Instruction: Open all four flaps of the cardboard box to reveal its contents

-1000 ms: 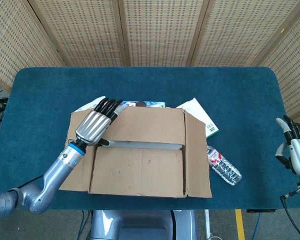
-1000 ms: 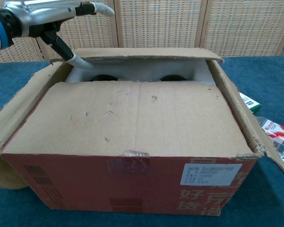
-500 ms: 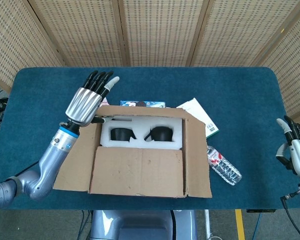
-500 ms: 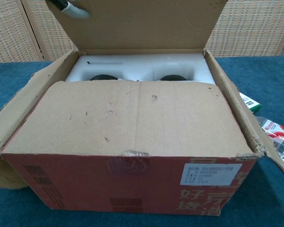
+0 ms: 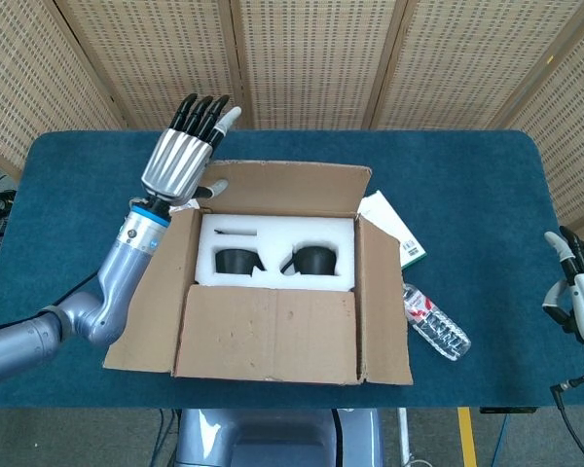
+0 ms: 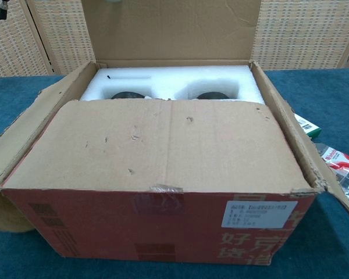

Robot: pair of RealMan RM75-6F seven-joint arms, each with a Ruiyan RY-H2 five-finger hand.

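From the head view, the cardboard box (image 5: pixel 273 282) sits in the middle of the blue bench (image 5: pixel 467 195), toward its near edge. Its far flap (image 5: pixel 284 189) stands raised, the left flap (image 5: pixel 151 302) and right flap (image 5: pixel 382 302) are folded outward, and the near flap (image 5: pixel 268 333) lies flat over the front half of the opening. In the uncovered rear half lies a white foam insert (image 5: pixel 273 241) with two dark round items (image 5: pixel 314 260) set in its hollows. The left hand (image 5: pixel 180 161) is at the far-left corner of the box, fingers (image 5: pixel 202 112) straight, close together and pointing away, holding nothing; its thumb lies against the left end of the raised flap. The right hand (image 5: pixel 582 297) hangs off the bench's right edge, well apart from the box, fingers loosely extended and empty. A plastic water bottle (image 5: pixel 435 323) lies just beside the right flap, and a white-and-green carton (image 5: pixel 394 226) lies behind that flap.

From the chest view, the box (image 6: pixel 157 226) fills the frame, red on its front wall with a white label (image 6: pixel 259 214). The far flap (image 6: pixel 171 29) stands upright, the near flap (image 6: pixel 163 145) lies closed, and the foam (image 6: pixel 174 81) shows behind it. The bottle (image 6: pixel 340 165) appears at the right. Neither hand is clearly seen here.
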